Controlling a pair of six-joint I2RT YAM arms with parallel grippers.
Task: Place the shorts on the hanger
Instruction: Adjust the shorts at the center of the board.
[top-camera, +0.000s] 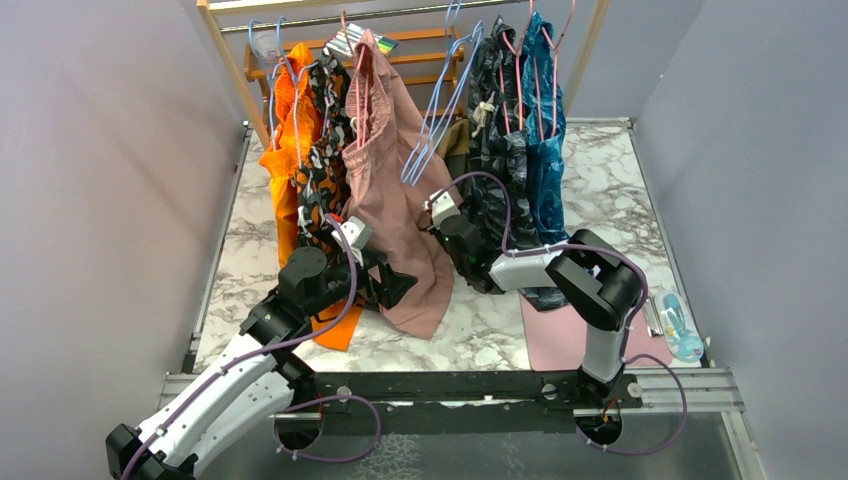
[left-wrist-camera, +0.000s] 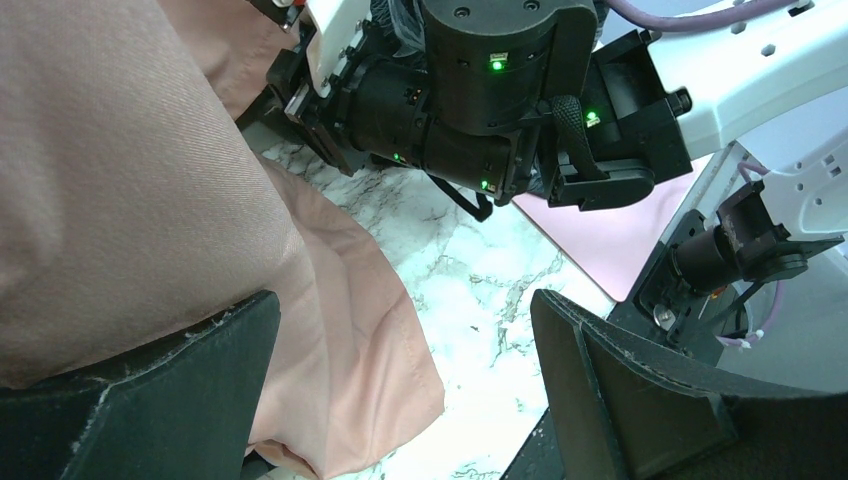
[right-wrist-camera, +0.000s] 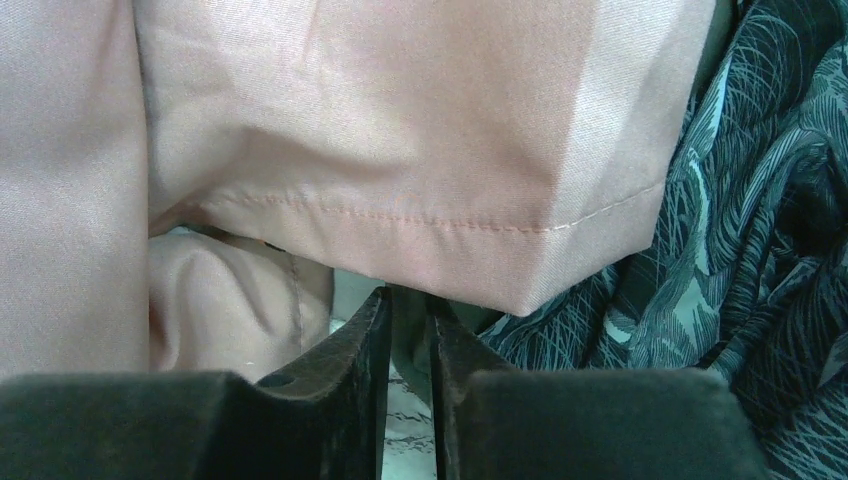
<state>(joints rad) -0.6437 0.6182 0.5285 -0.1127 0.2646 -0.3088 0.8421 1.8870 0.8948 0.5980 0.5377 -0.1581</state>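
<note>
Two robot arms work at a marble bench (top-camera: 600, 170) in front of a wooden clothes rack (top-camera: 235, 70) hung with several pairs of shorts.

The left arm lies low from its base at the near left corner. It bends at a dark elbow and then reaches right, level with the bench. Its tool (left-wrist-camera: 400, 400) is at the lower part of the pink shorts (top-camera: 390, 190). The tool is spread wide and holds nothing. In the wrist view the pink cloth drapes against one finger (left-wrist-camera: 150, 400), and the other finger (left-wrist-camera: 640, 390) stands clear over the marble.

The right arm rises from its base at the near right and folds at a bulky black elbow. Its white forearm stretches left, and the wrist tips up and away towards the hanging clothes. It ends between the pink shorts and the dark leaf-print shorts (top-camera: 500, 170). Its tool (right-wrist-camera: 408, 330) is drawn nearly closed, leaving only a narrow slot. A thin fold of dull green cloth is caught between the fingers, just below the stitched hem of the pink shorts.

The olive shorts (top-camera: 458, 140) hang at the rail between the pink pair and the leaf-print pair, mostly hidden. What carries them cannot be made out. Just to their left hangs a bare light-blue hanger (top-camera: 430, 130), one of a small bunch alike, with nothing on it.
</note>
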